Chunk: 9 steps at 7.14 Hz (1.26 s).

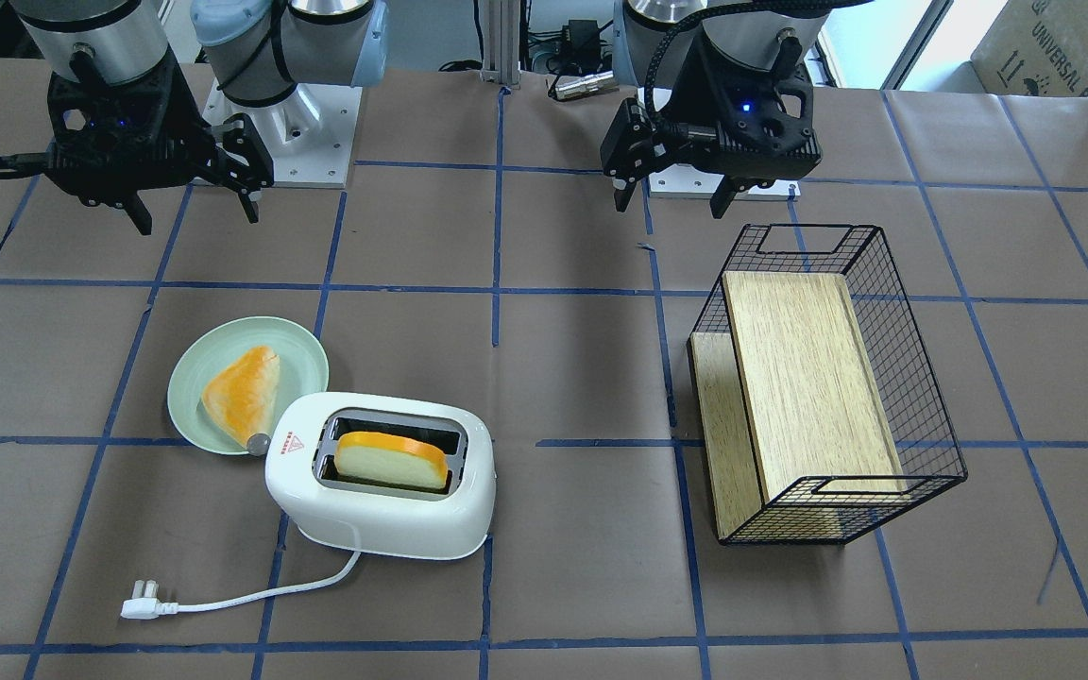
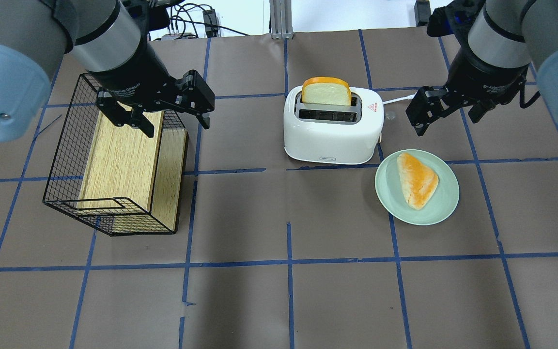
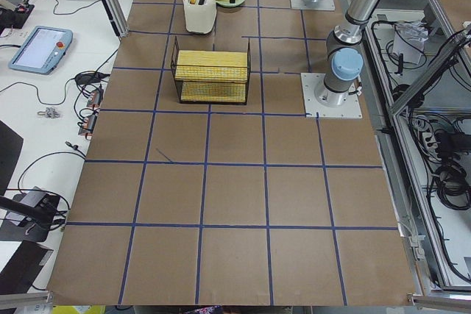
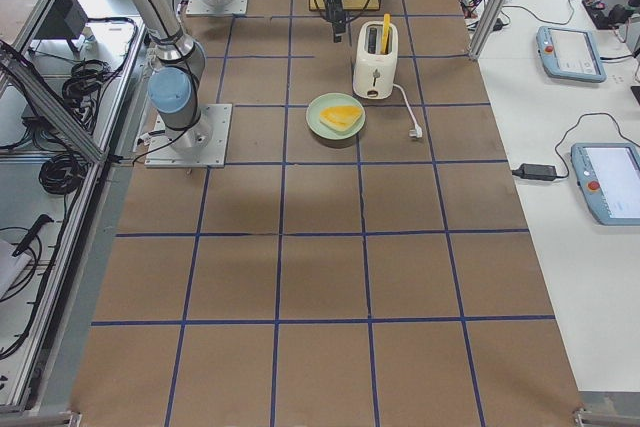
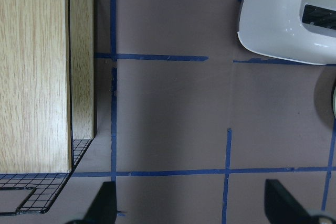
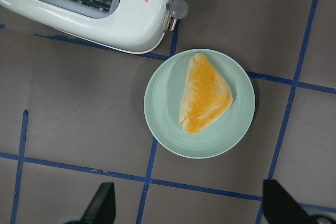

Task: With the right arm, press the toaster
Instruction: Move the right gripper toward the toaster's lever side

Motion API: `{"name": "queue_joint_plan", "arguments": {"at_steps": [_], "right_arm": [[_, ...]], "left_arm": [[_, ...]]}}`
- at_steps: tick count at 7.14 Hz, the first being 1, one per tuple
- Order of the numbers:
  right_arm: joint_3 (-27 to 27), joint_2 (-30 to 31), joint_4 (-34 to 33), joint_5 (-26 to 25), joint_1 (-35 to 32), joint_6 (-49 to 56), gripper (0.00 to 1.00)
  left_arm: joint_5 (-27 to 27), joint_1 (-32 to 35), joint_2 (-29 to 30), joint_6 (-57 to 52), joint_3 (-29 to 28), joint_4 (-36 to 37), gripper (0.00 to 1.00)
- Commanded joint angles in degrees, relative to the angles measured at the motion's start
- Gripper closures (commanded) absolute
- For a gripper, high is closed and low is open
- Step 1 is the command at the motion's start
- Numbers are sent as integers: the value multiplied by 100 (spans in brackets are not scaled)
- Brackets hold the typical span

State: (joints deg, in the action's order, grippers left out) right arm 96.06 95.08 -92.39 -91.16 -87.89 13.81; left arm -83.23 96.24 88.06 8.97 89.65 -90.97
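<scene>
The glossy white toaster (image 1: 383,515) stands on the table with a slice of toast (image 1: 391,460) upright in one slot. Its small grey knob (image 1: 258,442) sticks out of the end with the red triangle mark. The toaster also shows in the overhead view (image 2: 332,140) and the right wrist view (image 6: 105,19), the knob there too (image 6: 177,8). My right gripper (image 2: 447,121) is open and empty. It hangs above the table, apart from the toaster, off its knob end, and also shows in the front view (image 1: 190,203). My left gripper (image 2: 172,121) is open and empty above the wire basket's edge.
A pale green plate (image 2: 446,203) with a triangular piece of bread (image 2: 417,179) lies beside the toaster's knob end, below the right gripper. A black wire basket (image 2: 66,160) holding a wooden board stands to the left. The toaster's white cord and plug (image 1: 140,603) lie on the table.
</scene>
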Motion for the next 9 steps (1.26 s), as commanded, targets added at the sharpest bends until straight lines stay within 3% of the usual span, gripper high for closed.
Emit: {"name": "queue_joint_plan", "arguments": {"at_steps": [1,3,5,7,9], "right_arm": [[0,-42,89,27,9,156,0],[9,-130,63,28,61,831,0],[0,-200,63,387,79,834,0],[-17,-375,-42,406,70,1199,0],[-253,-831,-271,441,149,3076,0]], "left_arm": [[0,0,0,-9,0,0,0],[0,0,0,0,0,0,0],[0,0,0,0,0,0,0],[0,0,0,0,0,0,0],[0,0,0,0,0,0,0]]}}
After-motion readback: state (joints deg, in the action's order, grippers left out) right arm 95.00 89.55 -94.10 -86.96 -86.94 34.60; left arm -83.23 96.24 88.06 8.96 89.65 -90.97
